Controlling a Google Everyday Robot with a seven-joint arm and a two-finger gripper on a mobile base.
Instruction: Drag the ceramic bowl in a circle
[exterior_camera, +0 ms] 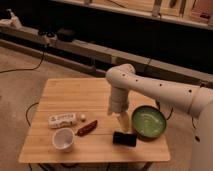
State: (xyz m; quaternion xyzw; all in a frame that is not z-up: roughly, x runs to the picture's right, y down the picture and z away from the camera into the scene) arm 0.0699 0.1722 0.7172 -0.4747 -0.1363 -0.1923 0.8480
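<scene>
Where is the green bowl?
In the camera view the green bowl sits at the table's right front; the gripper hangs just left of it, above a black block.

Glossy green ceramic bowl (148,121), matt wooden table (75,95)

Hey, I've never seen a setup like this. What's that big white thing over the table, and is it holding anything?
This is one picture from a single camera looking down on a small wooden table. The big white thing is a robot arm reaching in from the right of the picture. Its gripper points down beside the wide green ceramic bowl, near a flat black rectangular object. The jaws are open and hold nothing. Also on the table are a white cup, a white rectangular packet and a reddish-brown elongated item that I cannot identify.
</scene>
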